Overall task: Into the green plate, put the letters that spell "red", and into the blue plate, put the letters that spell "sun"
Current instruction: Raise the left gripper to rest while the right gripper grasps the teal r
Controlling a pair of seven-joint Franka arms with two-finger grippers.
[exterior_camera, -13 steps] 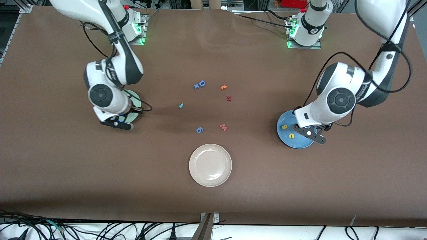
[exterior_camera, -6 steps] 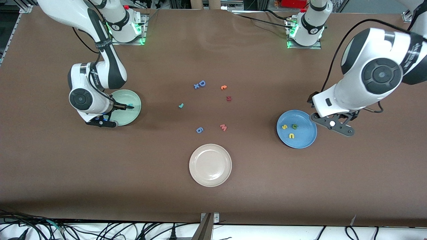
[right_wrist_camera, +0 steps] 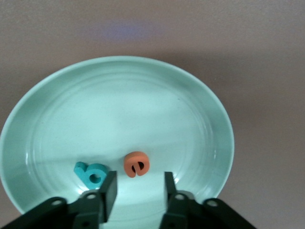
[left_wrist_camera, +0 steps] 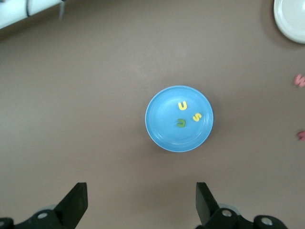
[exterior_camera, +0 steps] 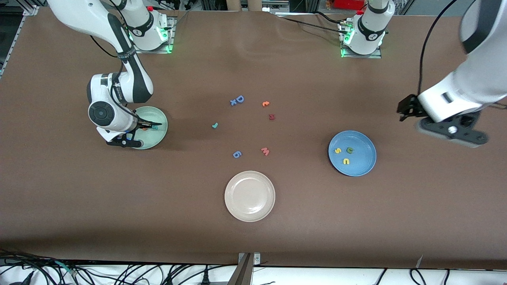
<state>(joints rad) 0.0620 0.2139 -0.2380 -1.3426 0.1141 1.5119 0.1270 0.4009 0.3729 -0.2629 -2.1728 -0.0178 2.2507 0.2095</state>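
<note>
Two of the "red" letters lie in the green plate (right_wrist_camera: pixel 119 95) at the right arm's end of the table: the orange "e" (right_wrist_camera: pixel 137 164) and the teal "d" (right_wrist_camera: pixel 91 174), side by side on its floor. Right gripper (right_wrist_camera: pixel 137 191) hangs low over them, its jaws parted a little with nothing between them, so the "e" looks freshly dropped. Over at the left arm's end, the blue plate (exterior_camera: pixel 362 166) carries all three "sun" letters, yellow "s" (exterior_camera: pixel 337 150), yellow "u/n" shape (exterior_camera: pixel 346 161) and olive-green "u/n" shape (exterior_camera: pixel 349 149), so that word seems done. Left gripper (left_wrist_camera: pixel 138 202) is high above bare table beside that plate, jaws spread wide and empty.

One "red" letter is left, I'd say: the thin teal "r" (exterior_camera: pixel 214 125), mid-table. Next move calls for the right arm to lift clear, cross to it and pinch that thin piece squarely. No brand or label reads clearly anywhere.
</note>
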